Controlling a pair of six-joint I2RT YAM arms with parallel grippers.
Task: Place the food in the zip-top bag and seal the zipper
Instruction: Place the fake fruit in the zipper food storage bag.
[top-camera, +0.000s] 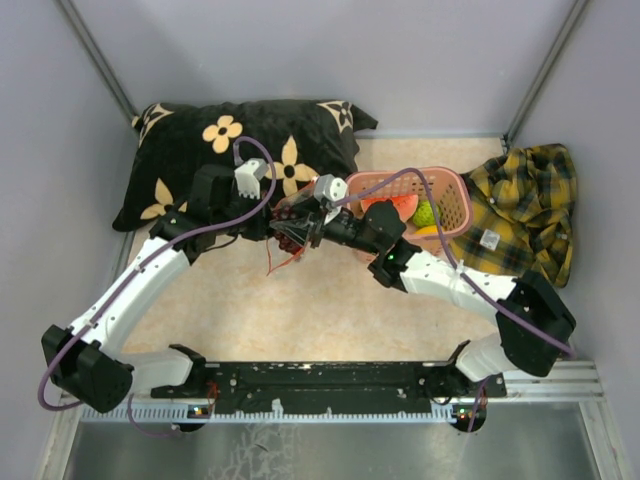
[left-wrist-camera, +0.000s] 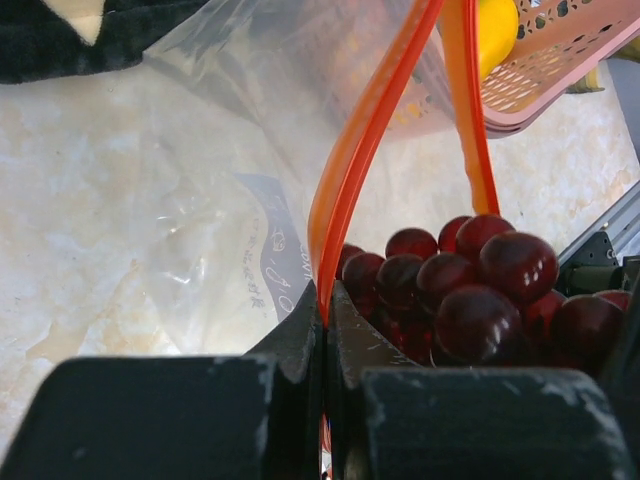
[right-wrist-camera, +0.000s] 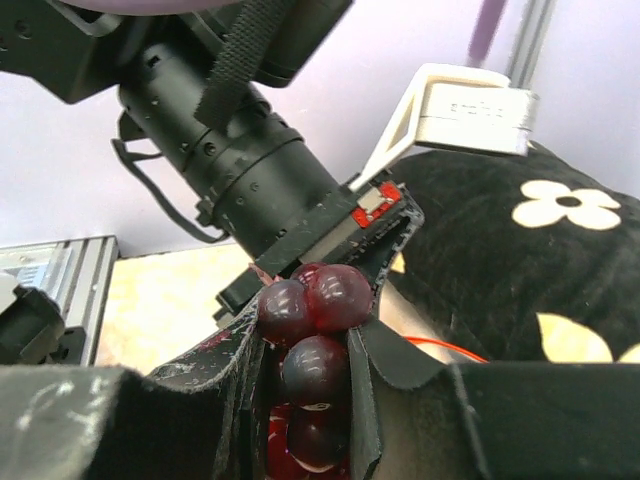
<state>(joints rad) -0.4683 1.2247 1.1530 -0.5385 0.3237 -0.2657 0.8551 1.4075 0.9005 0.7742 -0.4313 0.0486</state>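
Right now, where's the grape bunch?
Top view: grape bunch mid-table, left of the pink basket, held in the right claw beside the zipper the left claw pinches.

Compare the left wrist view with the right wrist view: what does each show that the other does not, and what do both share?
Left wrist only: the zip-top bag's clear plastic, its zipper pinched in the left hand, and the pink basket holding a yellow piece. Right wrist only: the right hand closed on the grape bunch, and a white mount on the left arm. Both: the grape bunch and the black flowered pillow.
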